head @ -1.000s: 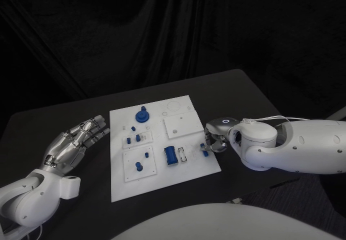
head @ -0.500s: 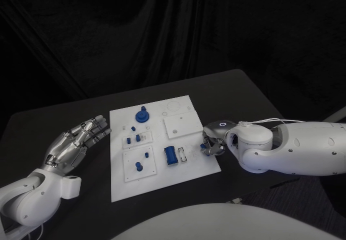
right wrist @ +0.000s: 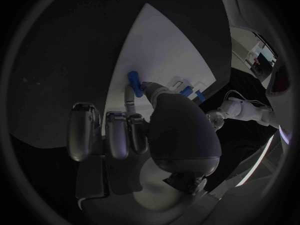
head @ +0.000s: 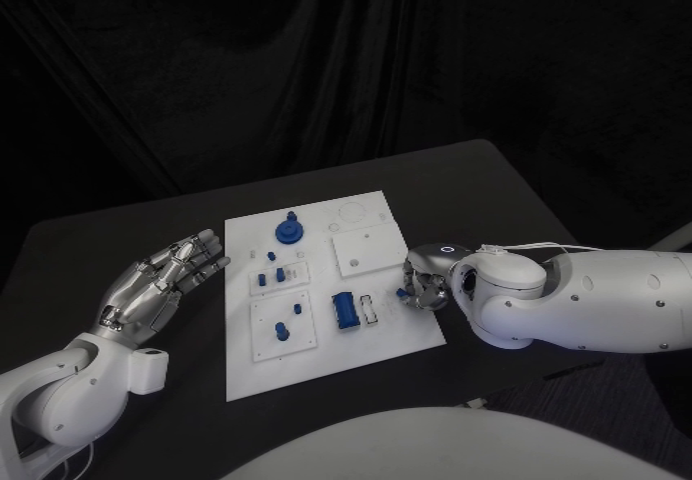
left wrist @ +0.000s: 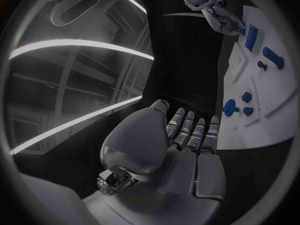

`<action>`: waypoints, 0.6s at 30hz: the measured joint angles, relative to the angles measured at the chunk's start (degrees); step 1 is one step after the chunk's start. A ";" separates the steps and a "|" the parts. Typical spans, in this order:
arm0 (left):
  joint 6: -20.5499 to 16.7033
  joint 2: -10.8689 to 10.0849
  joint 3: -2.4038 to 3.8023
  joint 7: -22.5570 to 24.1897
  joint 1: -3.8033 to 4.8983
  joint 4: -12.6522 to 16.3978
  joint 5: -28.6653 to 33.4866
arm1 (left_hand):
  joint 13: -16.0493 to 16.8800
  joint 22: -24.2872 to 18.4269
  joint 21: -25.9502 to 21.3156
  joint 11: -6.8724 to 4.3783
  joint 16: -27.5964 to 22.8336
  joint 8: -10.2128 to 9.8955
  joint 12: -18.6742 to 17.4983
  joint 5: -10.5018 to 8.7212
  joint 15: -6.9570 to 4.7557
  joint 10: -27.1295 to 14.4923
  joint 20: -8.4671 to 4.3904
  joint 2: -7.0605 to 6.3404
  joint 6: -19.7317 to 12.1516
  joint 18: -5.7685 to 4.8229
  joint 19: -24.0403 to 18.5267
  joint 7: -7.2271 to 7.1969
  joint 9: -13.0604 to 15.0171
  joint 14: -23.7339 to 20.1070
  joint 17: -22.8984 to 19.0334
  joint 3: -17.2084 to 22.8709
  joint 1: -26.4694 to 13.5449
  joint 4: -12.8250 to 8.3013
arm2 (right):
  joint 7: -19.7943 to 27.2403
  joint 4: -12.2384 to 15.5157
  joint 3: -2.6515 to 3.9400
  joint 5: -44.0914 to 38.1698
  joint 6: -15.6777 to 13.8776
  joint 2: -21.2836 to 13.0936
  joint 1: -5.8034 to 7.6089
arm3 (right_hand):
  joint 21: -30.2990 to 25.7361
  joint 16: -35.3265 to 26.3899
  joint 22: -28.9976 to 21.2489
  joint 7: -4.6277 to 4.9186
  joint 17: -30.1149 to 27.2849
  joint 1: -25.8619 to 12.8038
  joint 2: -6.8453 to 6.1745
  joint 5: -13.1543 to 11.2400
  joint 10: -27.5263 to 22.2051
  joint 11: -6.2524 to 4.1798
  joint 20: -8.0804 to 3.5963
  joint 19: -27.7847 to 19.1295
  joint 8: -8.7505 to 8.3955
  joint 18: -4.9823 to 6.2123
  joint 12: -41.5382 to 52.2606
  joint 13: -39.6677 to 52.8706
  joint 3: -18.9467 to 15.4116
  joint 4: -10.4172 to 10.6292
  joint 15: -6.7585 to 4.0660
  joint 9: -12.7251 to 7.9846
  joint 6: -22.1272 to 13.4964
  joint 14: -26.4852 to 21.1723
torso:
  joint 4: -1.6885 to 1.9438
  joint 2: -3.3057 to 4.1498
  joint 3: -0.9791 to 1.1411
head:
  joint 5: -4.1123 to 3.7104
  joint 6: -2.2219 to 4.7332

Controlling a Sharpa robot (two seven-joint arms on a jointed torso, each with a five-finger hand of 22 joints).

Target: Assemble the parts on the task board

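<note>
The black bench (head: 130, 225) carries the white task board (head: 378, 343) at its middle, lying flat and turned a little askew. The right arm (head: 606, 300) reaches in along the board's right edge, and the right hand (head: 423, 282) sits at that edge with its fingers curled; the right wrist view shows a small blue part (right wrist: 133, 78) pinched between the fingertips (right wrist: 152, 89), right over the board's rim. The left arm (head: 72, 385) is held above the bench beside the board's left side, and the left hand (head: 159, 280) is held flat with its fingers stretched out and apart, grasping nothing, close to the board's edge but not touching it. On the board, a round blue knob piece (head: 289, 232) stands near the far end, a larger blue block (head: 343, 308) lies by the middle beside a white slotted fitting (head: 369, 307), and several small blue pegs (head: 270, 279) stand in the inset panels on the left half.
</note>
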 measured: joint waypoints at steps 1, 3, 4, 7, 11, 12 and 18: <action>0.02 -0.03 0.00 0.00 -0.01 0.00 0.00 | 0.02 0.04 0.00 0.00 0.00 0.00 0.00 0.00 0.00 0.00 0.00 0.00 0.00 0.00 0.00 0.00 0.00 0.00 0.00 0.00 0.00 0.00 | 0.16 -0.12 0.01 1.07 -0.69 0.00 -0.03 | 0.26 0.00 0.00 0.00 0.00 0.27 -0.27 -0.52 0.00 0.00 0.00 0.00 0.06 0.00 0.00 0.00 0.96 0.14 0.05 0.00 0.38 0.04 | 0.00 0.00 0.00 | 0.12 0.00; 0.05 -0.04 0.00 0.00 -0.05 -0.02 0.00 | 0.06 0.07 0.00 0.00 0.00 0.00 0.00 0.00 0.00 0.00 0.00 0.00 0.00 0.00 0.00 0.00 0.00 0.00 0.00 0.00 0.00 0.00 | 0.62 -0.21 0.01 3.60 -2.15 -0.08 -0.11 | 0.92 0.33 0.00 -0.24 0.00 0.32 -0.34 -0.82 0.00 0.00 0.00 0.00 0.68 0.00 0.00 0.00 1.96 0.72 0.05 -0.17 0.84 0.04 | 0.00 0.00 0.00 | 0.29 0.00; 0.07 -0.04 0.00 0.00 -0.07 -0.04 0.01 | 0.06 0.10 0.00 0.00 0.00 0.00 0.00 0.00 0.00 0.00 0.00 0.00 0.00 0.00 0.00 0.00 0.00 0.00 0.00 0.00 0.00 0.00 | 1.03 -0.21 -0.01 5.39 -3.17 -0.11 -0.17 | 1.07 0.46 0.00 -0.18 0.00 0.29 -0.37 -0.81 0.00 0.00 0.00 0.00 0.97 0.00 0.00 0.00 2.27 1.04 0.05 -0.33 1.00 0.05 | 0.00 0.00 0.00 | 0.38 0.00; 0.14 -0.04 0.00 0.01 -0.18 -0.10 0.01 | 0.06 0.13 0.00 0.00 0.00 0.00 -0.01 0.00 0.00 0.00 0.00 0.00 0.00 0.00 0.00 0.00 0.00 0.00 0.00 0.09 0.00 -0.09 | 2.69 -0.14 -0.10 10.79 -5.88 -0.39 -0.31 | 1.36 0.49 0.00 -0.51 0.00 -0.37 -1.03 -0.41 0.00 0.00 0.00 0.00 1.47 0.00 0.00 0.00 2.67 1.43 0.05 -4.41 1.54 0.04 | 0.01 0.01 0.00 | 0.60 0.00; 0.28 -0.03 0.00 0.01 -0.43 -0.11 0.01 | 0.06 0.13 0.00 0.00 0.00 0.00 0.20 0.00 0.00 0.00 0.00 0.00 0.00 0.00 0.00 0.00 0.00 0.00 -0.01 0.16 0.00 -0.16 | 5.98 0.35 -0.40 19.34 -9.05 -0.62 -0.61 | 1.97 0.77 0.00 -0.94 0.00 -1.70 -1.38 -0.38 0.01 -0.01 0.00 0.00 1.72 -0.01 0.00 -0.01 3.87 1.02 0.05 -5.28 1.98 0.04 | 0.01 0.03 0.00 | 0.74 0.00; 0.31 -0.01 0.00 0.01 -0.44 -0.11 0.01 | 0.06 0.13 0.00 0.00 0.00 0.00 0.20 0.00 0.00 0.00 0.00 0.00 0.00 0.00 0.00 0.00 0.00 0.00 -0.01 0.16 0.00 -0.16 | 6.79 0.47 -0.46 21.37 -9.68 -0.63 -0.67 | 2.21 0.78 0.00 -0.95 0.00 -1.81 -1.29 -0.17 0.01 -0.01 0.00 0.00 1.67 0.00 0.00 -0.01 3.87 1.02 0.05 -5.32 1.98 0.04 | 0.01 0.03 0.00 | 0.81 0.00; 0.47 0.01 0.00 0.01 -0.57 -0.14 0.01 | 0.05 0.12 -0.01 0.01 0.00 0.00 0.20 0.00 0.00 0.01 0.00 0.00 0.00 0.00 0.00 0.00 0.00 0.00 -0.01 0.16 0.00 -0.16 | 11.04 1.20 -0.72 32.27 -12.67 -0.55 -0.91 | 2.48 1.02 0.00 -0.94 0.00 -3.98 -1.14 0.95 0.01 -0.01 0.00 0.00 2.00 -0.01 0.00 -0.01 5.58 -0.39 0.05 -5.28 1.97 0.04 | 0.00 0.02 0.00 | 1.49 0.00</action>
